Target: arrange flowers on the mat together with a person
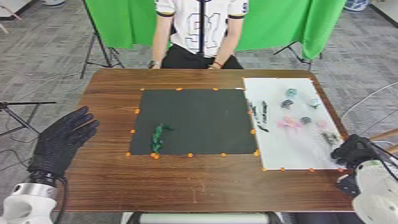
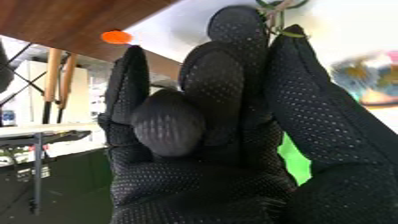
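- Near right, our right hand (image 1: pixel 354 151) is at the white mat's edge, nearly closed, one finger folded in; a thin leafy sprig (image 1: pixel 331 138) is at the tips of its thumb and fingers, and we cannot tell whether they touch it.
- Near left, our left hand (image 1: pixel 64 142) is over the table's (image 1: pixel 169 192) left edge, open with fingers extended, holding nothing.
- On the dark mat (image 1: pixel 200 117), we see a green stem (image 1: pixel 158 138) lying near its near left corner.
- Right of it, our white mat (image 1: pixel 280 150) bears a pink flower (image 1: pixel 289 123), with a small dark bloom (image 1: pixel 306 120) just right of it.
- Left of these lie black strips (image 1: pixel 263 112).
- Farther, we have a bluish flower (image 1: pixel 291 92).
- Beyond the table hangs a green curtain (image 1: pixel 280 25).
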### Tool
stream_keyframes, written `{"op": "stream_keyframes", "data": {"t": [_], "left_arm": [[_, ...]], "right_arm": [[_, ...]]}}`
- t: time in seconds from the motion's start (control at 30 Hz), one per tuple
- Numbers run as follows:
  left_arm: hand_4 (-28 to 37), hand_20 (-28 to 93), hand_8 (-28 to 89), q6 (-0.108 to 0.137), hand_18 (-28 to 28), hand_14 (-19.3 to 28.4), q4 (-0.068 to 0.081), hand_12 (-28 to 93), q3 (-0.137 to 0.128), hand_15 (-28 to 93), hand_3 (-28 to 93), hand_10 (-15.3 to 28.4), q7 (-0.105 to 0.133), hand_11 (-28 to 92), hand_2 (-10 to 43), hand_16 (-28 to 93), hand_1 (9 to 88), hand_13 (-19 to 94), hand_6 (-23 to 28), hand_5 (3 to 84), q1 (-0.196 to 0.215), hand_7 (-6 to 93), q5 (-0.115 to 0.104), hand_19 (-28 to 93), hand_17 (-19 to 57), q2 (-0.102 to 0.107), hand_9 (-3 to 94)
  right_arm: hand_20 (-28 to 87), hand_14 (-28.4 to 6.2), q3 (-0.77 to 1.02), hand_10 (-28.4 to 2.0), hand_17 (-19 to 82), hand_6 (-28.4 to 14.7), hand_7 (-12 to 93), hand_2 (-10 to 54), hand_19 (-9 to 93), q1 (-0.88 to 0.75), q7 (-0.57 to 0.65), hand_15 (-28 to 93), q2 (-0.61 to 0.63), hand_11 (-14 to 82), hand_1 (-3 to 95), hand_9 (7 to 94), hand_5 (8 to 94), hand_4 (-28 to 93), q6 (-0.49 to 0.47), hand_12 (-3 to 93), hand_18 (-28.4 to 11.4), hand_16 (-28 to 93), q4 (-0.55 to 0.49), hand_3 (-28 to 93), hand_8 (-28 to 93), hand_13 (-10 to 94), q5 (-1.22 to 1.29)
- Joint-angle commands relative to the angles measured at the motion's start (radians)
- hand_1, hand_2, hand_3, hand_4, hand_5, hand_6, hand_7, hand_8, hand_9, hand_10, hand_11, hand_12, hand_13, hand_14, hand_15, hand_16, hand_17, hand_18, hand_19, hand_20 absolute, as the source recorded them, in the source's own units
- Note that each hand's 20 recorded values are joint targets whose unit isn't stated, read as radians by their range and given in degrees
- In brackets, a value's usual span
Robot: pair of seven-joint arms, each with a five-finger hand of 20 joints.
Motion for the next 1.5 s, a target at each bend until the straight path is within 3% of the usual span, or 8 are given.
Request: {"op": "stream_keyframes", "data": {"t": [0.03,0.23,0.37,0.63,0.8,1.0,1.27,1.5], "left_arm": [[-19.8,10,-9,-0.007,20.4,15.9,0.005,12,0.003,37,72,14.1,-0.005,27,2.4,-2,28.0,27,6.2,40.6,0.013,17.8,-0.004,48,-7.4,-0.001,33.2],[-19.9,10,-9,-0.006,20.4,15.9,0.003,12,0.004,37,72,14.0,-0.003,27,2.5,-2,28.0,27,6.3,40.7,0.017,17.8,-0.004,48,-7.4,-0.001,33.2],[-19.9,10,-9,0.000,20.3,15.9,0.000,12,0.002,37,72,14.1,-0.003,27,2.5,-2,28.0,27,6.3,40.7,0.024,17.8,-0.006,48,-7.4,-0.001,33.3],[-19.9,10,-9,0.002,20.3,15.9,-0.002,12,-0.001,37,72,14.1,-0.010,27,2.4,-2,27.9,27,6.2,40.7,0.029,17.8,-0.004,48,-7.4,0.001,33.3],[-19.9,10,-9,-0.002,20.4,15.9,-0.003,12,0.004,37,72,14.1,-0.025,27,2.4,-2,28.0,27,6.3,40.7,0.026,17.8,0.002,48,-7.4,-0.016,33.4],[-19.9,10,-9,0.003,20.4,15.9,0.001,13,0.013,37,72,14.1,-0.024,27,2.4,-2,27.9,27,6.2,40.6,0.017,17.7,0.003,48,-7.4,-0.010,33.4],[-20.0,10,-9,0.006,20.4,16.0,0.003,13,0.018,37,72,14.1,-0.031,27,2.4,-2,28.0,27,6.2,40.6,0.016,17.6,0.003,48,-7.3,-0.010,33.5],[-20.0,10,-9,0.004,20.4,16.0,-0.001,13,0.014,37,73,14.2,-0.031,27,2.4,-2,27.9,27,6.2,40.7,0.028,17.7,0.003,48,-7.3,-0.011,33.6]], "right_arm": [[34,-10.2,-0.009,-11.0,35,0.4,45,-5.5,80,0.015,-0.038,81,0.015,58.5,41.9,81.6,79.7,-28,0.140,33.9,-18.8,30,-0.077,81,14,74,-0.041],[35,-10.4,-0.075,-10.9,36,0.3,47,-6.6,82,0.110,-0.065,84,0.035,60.8,40.8,83.5,80.5,-24,0.257,34.6,-19.4,31,-0.100,83,16,76,-0.067],[35,-10.6,-0.201,-11.1,36,0.2,47,-6.7,82,0.274,-0.098,85,0.046,61.9,40.4,83.9,80.9,-22,0.289,34.9,-19.5,31,-0.079,83,17,76,-0.056],[36,-10.8,-0.531,-11.3,37,0.5,50,-7.0,84,0.618,-0.202,87,0.010,64.1,39.5,84.9,81.1,-18,0.185,35.1,-19.8,32,-0.020,83,18,77,-0.038],[37,-10.5,-0.757,-10.7,39,1.0,53,-6.6,87,0.793,-0.264,90,-0.069,67.0,36.9,86.4,81.5,-12,0.104,35.8,-20.4,32,0.029,85,19,80,-0.065],[37,-10.1,-0.978,-10.5,40,1.1,55,-6.5,88,0.961,-0.297,90,-0.137,68.1,34.9,87.6,82.2,-8,0.007,36.0,-20.7,32,0.117,86,19,81,-0.080],[37,-10.0,-1.099,-10.1,41,1.7,56,-6.5,88,1.039,-0.252,90,-0.214,68.1,34.3,88.3,82.6,-8,-0.068,36.1,-21.2,32,0.224,87,18,82,-0.166],[36,-10.1,-1.095,-9.9,44,2.0,56,-7.6,90,1.017,-0.164,91,-0.256,68.6,31.8,90.7,85.2,-3,-0.114,36.1,-22.2,31,0.233,89,19,84,-0.231]]}}
